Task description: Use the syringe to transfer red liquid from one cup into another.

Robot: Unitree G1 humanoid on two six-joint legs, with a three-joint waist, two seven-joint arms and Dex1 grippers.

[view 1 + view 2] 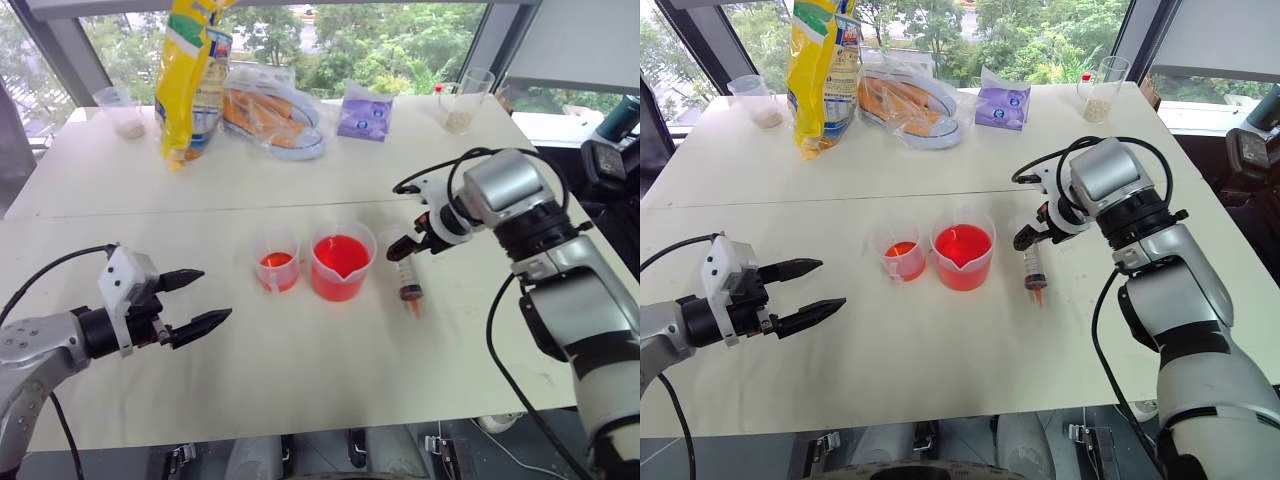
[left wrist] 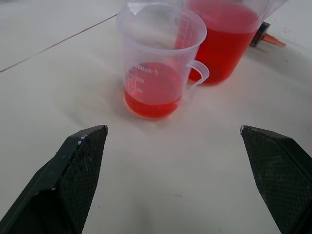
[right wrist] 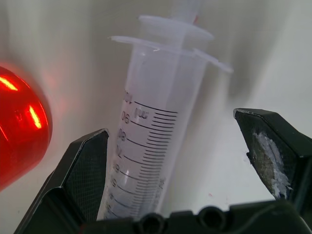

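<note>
Lying flat: clear ribbed-scale syringe (image 3: 146,146).

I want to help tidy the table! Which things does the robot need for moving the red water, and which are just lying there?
Needed: syringe, wide spouted cup, small cup, red liquid.

Lying about: yellow bag, purple packet, wrapped tray, two grain cups.
</note>
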